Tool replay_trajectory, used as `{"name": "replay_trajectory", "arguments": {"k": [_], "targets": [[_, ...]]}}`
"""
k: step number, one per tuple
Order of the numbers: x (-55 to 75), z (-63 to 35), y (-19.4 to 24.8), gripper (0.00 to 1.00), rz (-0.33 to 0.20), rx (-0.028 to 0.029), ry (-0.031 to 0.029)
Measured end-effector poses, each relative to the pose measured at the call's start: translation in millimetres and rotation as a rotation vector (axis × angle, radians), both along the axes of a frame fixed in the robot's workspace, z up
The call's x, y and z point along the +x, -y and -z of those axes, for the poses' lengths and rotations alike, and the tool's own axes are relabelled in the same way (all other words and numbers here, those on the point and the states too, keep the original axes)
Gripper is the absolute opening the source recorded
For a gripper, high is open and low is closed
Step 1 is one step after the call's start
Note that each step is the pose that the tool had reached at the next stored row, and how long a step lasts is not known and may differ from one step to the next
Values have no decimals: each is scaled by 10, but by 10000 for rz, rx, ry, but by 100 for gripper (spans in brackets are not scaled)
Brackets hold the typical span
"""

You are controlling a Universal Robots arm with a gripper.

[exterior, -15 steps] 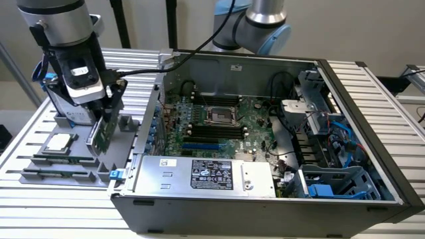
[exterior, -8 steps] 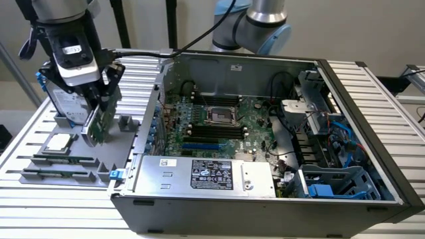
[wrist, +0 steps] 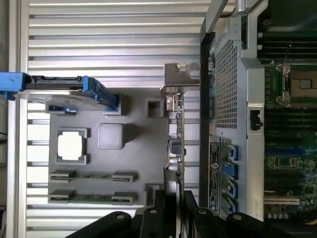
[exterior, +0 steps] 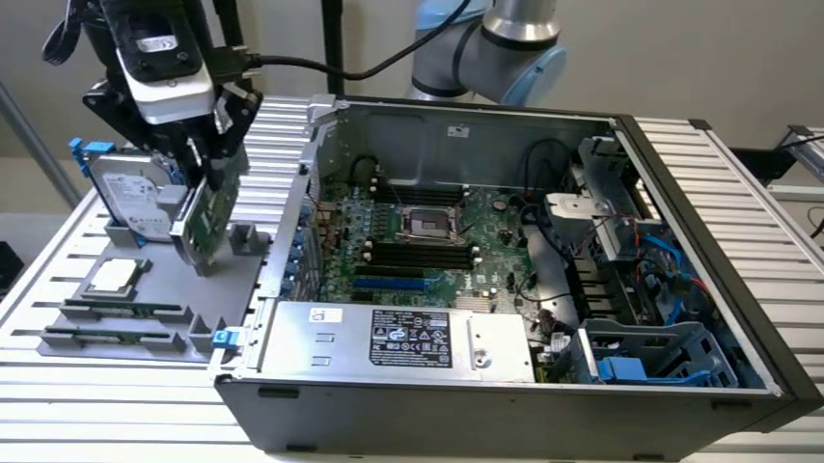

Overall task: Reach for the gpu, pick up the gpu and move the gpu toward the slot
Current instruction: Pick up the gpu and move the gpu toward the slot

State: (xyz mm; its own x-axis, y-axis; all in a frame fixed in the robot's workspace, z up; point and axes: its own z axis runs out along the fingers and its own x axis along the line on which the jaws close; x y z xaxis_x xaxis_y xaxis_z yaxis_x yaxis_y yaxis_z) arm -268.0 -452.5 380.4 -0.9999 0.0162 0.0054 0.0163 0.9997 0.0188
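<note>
**End effector on the gpu at the parts tray**

From my remote station: the end effector (exterior: 196, 198) is down over the grey parts tray (exterior: 168, 289), its dark fingers (wrist: 159, 210) pressed against either face of the gpu (exterior: 206, 217). In the wrist view I see the card edge-on, a thin green board (wrist: 177, 148) pinched between the fingers, with its bright silver metal bracket (wrist: 181, 75) at the far end. In the exterior view the card is held upright in the air above the tray, just beside the computer case (exterior: 515, 289).

Tray: matte grey moulded plastic with raised blocky holders. Count on it:
- one hard drive (exterior: 129, 188), silver with a blue frame, standing on edge at the back
- one square processor chip (exterior: 114, 275), shiny metal lid
- two narrow memory sticks (exterior: 123, 311), lying flat in parallel cradles

Case: dark metal box, side open. Green motherboard (exterior: 425, 241) inside, square silver socket at centre, black slots and one blue slot. Silver power supply box (exterior: 399, 338) with a printed label along the near edge. Grey drive cage with blue latches on the exterior view's right.

Surface (exterior: 721, 183): ribbed aluminium slats, pale and grooved.
</note>
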Motion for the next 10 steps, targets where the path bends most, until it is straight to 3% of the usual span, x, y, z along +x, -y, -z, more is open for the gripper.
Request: {"name": "replay_trajectory", "arguments": {"k": [7,10], "targets": [[320,-320,45,26,0,27,-66],[455,-436,51,26,-1,63,-100]]}}
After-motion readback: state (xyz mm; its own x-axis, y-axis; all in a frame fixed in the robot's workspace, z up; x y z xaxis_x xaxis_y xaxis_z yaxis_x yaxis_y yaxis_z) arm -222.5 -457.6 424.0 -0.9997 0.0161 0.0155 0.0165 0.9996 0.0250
